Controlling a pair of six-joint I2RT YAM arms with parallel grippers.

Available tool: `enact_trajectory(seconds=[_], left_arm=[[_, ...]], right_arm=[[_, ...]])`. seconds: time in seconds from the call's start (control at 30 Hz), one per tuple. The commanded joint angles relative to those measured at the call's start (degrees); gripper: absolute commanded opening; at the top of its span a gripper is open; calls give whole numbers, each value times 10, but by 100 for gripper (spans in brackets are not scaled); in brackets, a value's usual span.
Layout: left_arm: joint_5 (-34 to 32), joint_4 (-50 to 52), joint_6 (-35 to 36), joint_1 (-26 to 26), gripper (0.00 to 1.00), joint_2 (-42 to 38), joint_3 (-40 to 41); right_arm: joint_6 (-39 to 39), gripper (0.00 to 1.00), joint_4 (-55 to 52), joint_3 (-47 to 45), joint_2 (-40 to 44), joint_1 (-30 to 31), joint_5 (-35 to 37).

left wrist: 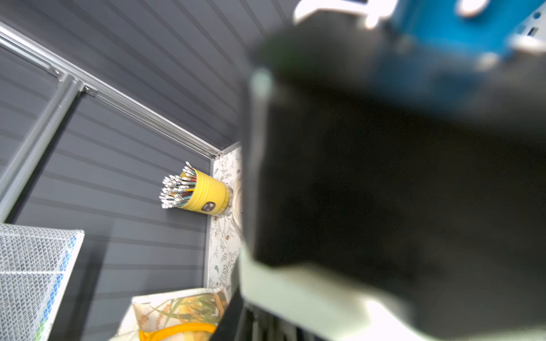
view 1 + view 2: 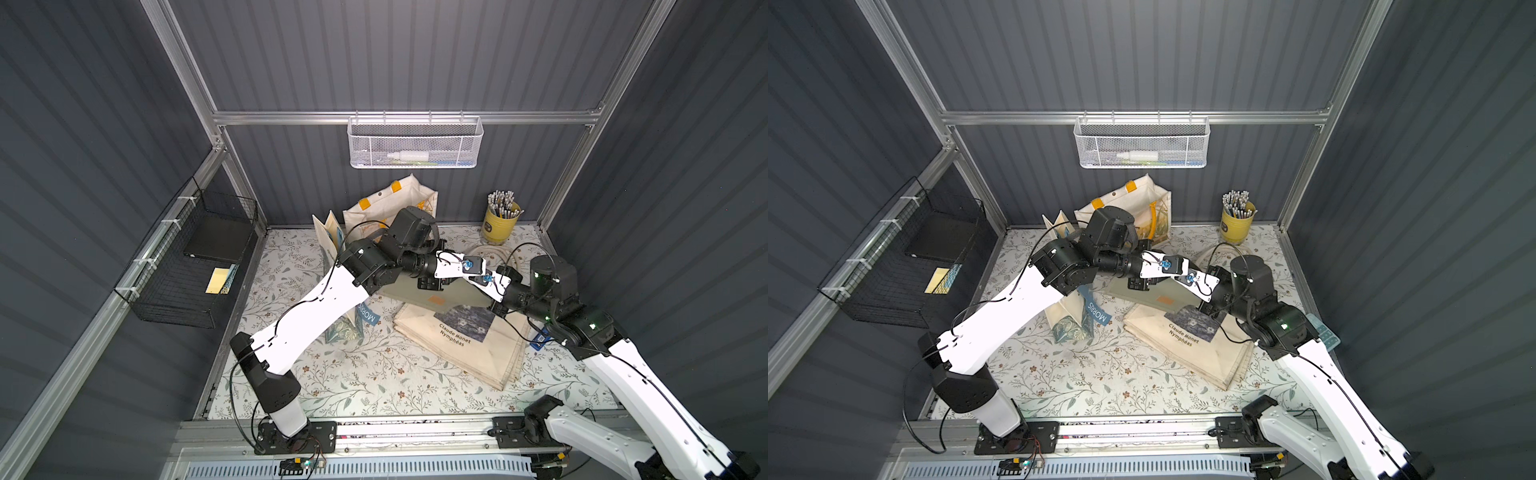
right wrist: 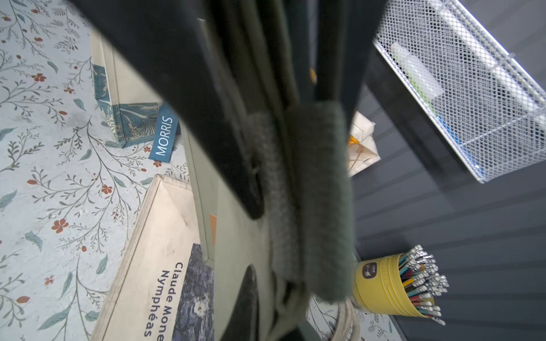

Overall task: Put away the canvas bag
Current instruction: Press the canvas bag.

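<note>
The olive canvas bag (image 2: 415, 297) (image 2: 1154, 297) hangs tilted over the table's middle, one edge resting on a cream tote. Its green handle straps (image 3: 322, 192) run up from the cloth (image 3: 236, 236). My right gripper (image 2: 485, 283) (image 3: 283, 319) is shut on those straps. My left gripper (image 2: 473, 274) (image 2: 1177, 271) meets it tip to tip under the white camera mounts. In the right wrist view its dark fingers (image 3: 206, 118) are just closing on the same straps. The left wrist view is mostly blocked by the right wrist.
A cream Monet tote (image 2: 461, 345) lies flat under the bag, with a Morris bag (image 2: 349, 328) to its left. A standing tote with yellow handles (image 2: 390, 203), a yellow pen cup (image 2: 500, 222) and a white mesh basket (image 2: 415, 141) are at the back. A black wire basket (image 2: 187, 266) hangs on the left wall.
</note>
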State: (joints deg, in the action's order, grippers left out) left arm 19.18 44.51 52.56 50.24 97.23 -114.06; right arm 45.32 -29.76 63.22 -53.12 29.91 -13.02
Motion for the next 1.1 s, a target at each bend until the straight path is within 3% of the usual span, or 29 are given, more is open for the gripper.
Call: enact_trajectory(seconds=[0.0,0.17,0.3,0.37,0.53,0.63,0.7,0.9,0.93,0.97,1.07], left_arm=[[-22,42,17,-13,0,17,-12],[2,49,21,-17,0,19,-27],[22,-3,-4,-35,0,-11,1],[53,-41,-21,-48,0,-31,22],[127,-50,-63,-95,0,-49,9],[111,-49,-61,-102,0,-57,10],[109,-53,-64,-108,0,-61,10],[136,-91,-80,-120,0,-77,13],[138,-95,-81,-122,0,-78,12],[140,-97,-81,-123,0,-79,10],[140,-103,-84,-124,0,-82,5]], right_arm=[[-3,0,90,12,23,6,-43],[-34,0,109,9,21,6,-38],[-79,17,79,35,7,5,-39],[-98,31,76,33,6,6,-37],[-146,56,85,25,22,-3,22],[-179,68,102,21,48,-22,-5],[-197,69,106,20,58,-36,-52],[-237,72,88,7,81,-88,-106],[-250,77,99,-3,90,-105,-120],[-261,94,107,-12,97,-120,-131],[-278,98,114,-38,117,-169,-166]])
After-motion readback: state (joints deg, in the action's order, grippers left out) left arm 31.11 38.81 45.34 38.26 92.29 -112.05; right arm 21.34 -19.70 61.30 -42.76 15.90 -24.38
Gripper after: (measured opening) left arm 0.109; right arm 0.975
